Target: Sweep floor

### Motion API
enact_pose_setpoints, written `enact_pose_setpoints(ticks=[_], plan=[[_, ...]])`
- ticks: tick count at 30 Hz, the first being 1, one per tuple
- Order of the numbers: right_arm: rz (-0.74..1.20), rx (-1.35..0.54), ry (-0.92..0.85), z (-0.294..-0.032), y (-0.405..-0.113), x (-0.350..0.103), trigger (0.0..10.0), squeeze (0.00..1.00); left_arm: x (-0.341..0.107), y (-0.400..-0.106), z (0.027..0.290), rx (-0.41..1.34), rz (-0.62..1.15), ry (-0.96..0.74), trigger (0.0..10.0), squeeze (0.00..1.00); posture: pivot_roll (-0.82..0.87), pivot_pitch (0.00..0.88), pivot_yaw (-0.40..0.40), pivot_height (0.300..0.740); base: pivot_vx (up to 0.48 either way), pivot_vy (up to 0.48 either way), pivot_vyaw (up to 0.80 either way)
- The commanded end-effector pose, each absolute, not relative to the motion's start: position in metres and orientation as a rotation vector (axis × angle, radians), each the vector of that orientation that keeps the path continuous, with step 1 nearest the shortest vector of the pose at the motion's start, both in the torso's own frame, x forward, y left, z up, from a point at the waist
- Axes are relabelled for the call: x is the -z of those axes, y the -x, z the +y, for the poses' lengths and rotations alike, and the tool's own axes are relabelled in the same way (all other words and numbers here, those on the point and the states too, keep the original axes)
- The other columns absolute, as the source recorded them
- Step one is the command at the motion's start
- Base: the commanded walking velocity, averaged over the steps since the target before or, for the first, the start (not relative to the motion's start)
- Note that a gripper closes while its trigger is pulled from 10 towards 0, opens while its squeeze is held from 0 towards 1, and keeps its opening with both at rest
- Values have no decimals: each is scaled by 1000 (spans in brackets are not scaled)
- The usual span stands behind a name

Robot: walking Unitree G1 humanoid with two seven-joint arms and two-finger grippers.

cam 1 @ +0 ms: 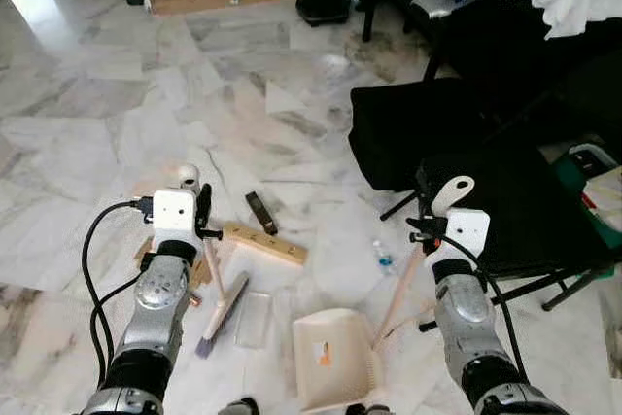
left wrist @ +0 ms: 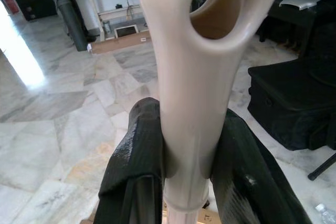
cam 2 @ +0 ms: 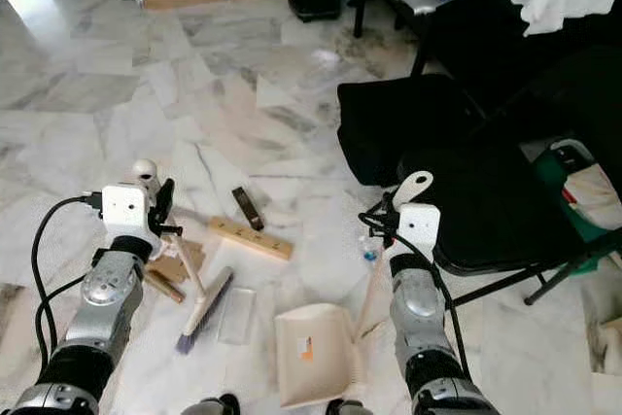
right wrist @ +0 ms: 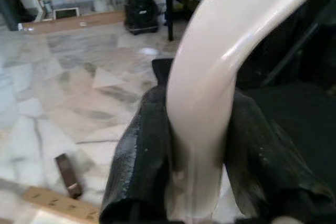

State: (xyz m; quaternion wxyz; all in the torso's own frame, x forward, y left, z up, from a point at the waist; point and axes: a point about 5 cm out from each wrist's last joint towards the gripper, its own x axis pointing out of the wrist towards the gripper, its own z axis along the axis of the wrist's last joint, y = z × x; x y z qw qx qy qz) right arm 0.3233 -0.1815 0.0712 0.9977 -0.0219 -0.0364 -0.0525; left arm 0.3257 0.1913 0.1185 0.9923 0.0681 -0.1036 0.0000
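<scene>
1. Left gripper (left wrist: 186, 174): fingers (left wrist: 134, 171) clamped on the cream handle of the brush (cam 1: 222, 306), near its looped top end.
2. Brush: long axis slanting from the left gripper down and toward the robot's right; bristle head resting on the marble floor (cam 1: 87, 114), pointing toward the dustpan (cam 1: 333, 357).
3. Right gripper (right wrist: 197, 182): fingers (right wrist: 139, 166) clamped on the dustpan's long cream handle, just below its hooked end.
4. Dustpan: pan flat on the floor between the two arms, open mouth facing left, toward the brush; handle rising up and to the right into the right gripper.
5. Key relation: brush head to the left of the pan, near but apart, clear plastic piece (cam 1: 254, 320) lying between them.
6. Debris: wooden block (cam 1: 264, 243), dark small block (cam 1: 260, 212), small bottle (cam 1: 383, 258), all beyond the pan; likely sweep direction toward the robot's right.
</scene>
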Motion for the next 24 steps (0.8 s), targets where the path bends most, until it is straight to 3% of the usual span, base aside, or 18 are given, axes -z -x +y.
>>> enact_pose_setpoints(ticks=[1,11,24], plan=[[-150,175,83,-191,-324,-84,10000,0,-126,-320,198,-12,-259,-156,10000,0,103,245,16,740,0,0,0],[-239,236,85,-193,-327,-97,10000,0,-130,-314,205,-30,-265,-173,10000,0,128,283,23,740,0,0,0],[-284,140,9,-165,-330,-101,10000,0,-141,-307,212,-27,-278,-197,10000,0,190,328,52,740,0,0,0]])
